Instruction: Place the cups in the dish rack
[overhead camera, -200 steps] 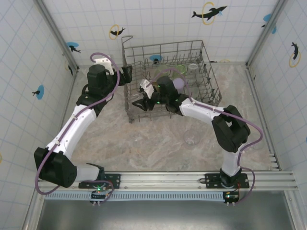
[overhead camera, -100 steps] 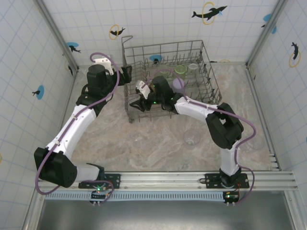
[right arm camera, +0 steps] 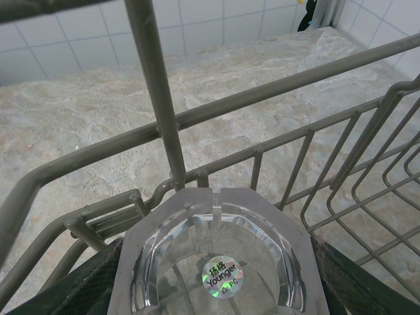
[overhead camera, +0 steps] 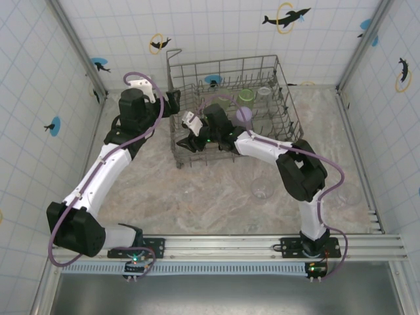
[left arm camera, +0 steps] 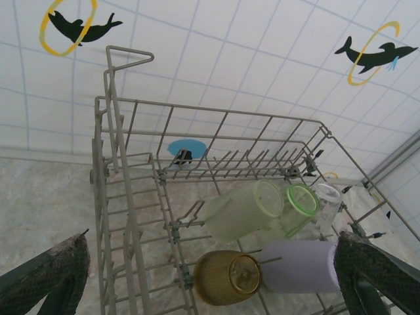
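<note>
While the right gripper [right arm camera: 210, 289] clamps a clear cup [right arm camera: 213, 252] at the lower left of the rack [overhead camera: 289, 111], the left gripper [overhead camera: 172, 102] hangs wide, empty. Tinted cups [left arm camera: 243, 210] lie inside.

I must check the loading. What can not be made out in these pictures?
Right wrist view: the clear cup is cut off by the bottom edge, and it hides most of the right fingers.
Top view: the right arm hides that cup, so its seat in the rack is unclear.
Left wrist view: a left finger hides one end of the lilac cup.
</note>
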